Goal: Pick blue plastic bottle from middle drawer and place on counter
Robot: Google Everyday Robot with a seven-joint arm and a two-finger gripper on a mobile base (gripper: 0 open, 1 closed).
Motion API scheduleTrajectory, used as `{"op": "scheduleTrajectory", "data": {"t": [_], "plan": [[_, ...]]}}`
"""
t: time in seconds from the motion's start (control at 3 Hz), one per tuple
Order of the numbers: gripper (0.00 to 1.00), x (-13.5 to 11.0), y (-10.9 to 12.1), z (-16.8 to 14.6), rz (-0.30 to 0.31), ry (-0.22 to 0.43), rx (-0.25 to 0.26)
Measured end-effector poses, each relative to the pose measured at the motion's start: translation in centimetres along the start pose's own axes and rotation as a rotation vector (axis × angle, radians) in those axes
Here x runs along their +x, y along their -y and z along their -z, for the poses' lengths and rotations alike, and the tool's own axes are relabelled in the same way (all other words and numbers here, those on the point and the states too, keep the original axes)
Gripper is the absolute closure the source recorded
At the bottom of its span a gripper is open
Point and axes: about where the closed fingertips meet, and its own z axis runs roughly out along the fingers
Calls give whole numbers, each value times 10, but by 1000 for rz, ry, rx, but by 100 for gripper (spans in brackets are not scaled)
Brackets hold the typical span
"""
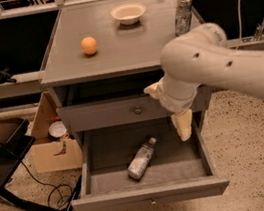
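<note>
1. Position. I have the jaws at the end of the white robot arm (216,62), in front of the shallow upper drawer front (98,114) and over the right rear of the open, deep grey middle drawer (148,196). The jaws stand wide. The two cream fingers (183,125) are well apart, with nothing between them.

2. Target. The small clear blue plastic bottle with a white cap (141,159) lies on its side on the drawer floor. It is below the jaws and toward the left of the view, with its cap end nearer the jaws. It touches no drawer wall.

3. Handling. I judge the bottle light, thin-walled and smooth. It may roll if nudged and may dent under a hard squeeze. I would grip across the labelled middle of the body, jaws square to its long axis, with moderate force. The cap end looks too narrow for a secure hold.

4. Destination. The flat grey counter (128,52) lies above and behind the jaws. It carries a round orange fruit (89,45), a shallow white bowl (128,13) and a tall silver drink can (183,14).
</note>
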Motion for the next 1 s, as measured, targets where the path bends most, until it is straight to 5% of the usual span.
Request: {"op": "scheduleTrajectory", "data": {"t": [1.0], "plan": [[0, -22, -13, -153, 407, -96, -48]]}}
